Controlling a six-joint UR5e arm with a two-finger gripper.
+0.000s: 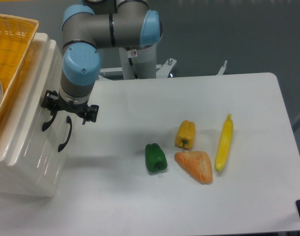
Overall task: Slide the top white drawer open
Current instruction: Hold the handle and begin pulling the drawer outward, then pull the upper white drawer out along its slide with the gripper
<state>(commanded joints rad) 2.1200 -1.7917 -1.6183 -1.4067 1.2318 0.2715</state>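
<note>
End effector (pixel 66 111) at top white drawer (pixel 29 105), green pepper (pixel 155 157) apart

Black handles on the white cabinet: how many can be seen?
2. The upper handle sits under the pincer, partly hidden by it; the lower handle is just right of it.

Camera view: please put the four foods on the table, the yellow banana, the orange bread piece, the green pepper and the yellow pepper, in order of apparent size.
1. Orange bread piece, largest in area
2. Yellow banana, longest but thin
3. Green pepper
4. Yellow pepper

The two peppers look nearly alike, so their order is unsure.
</note>
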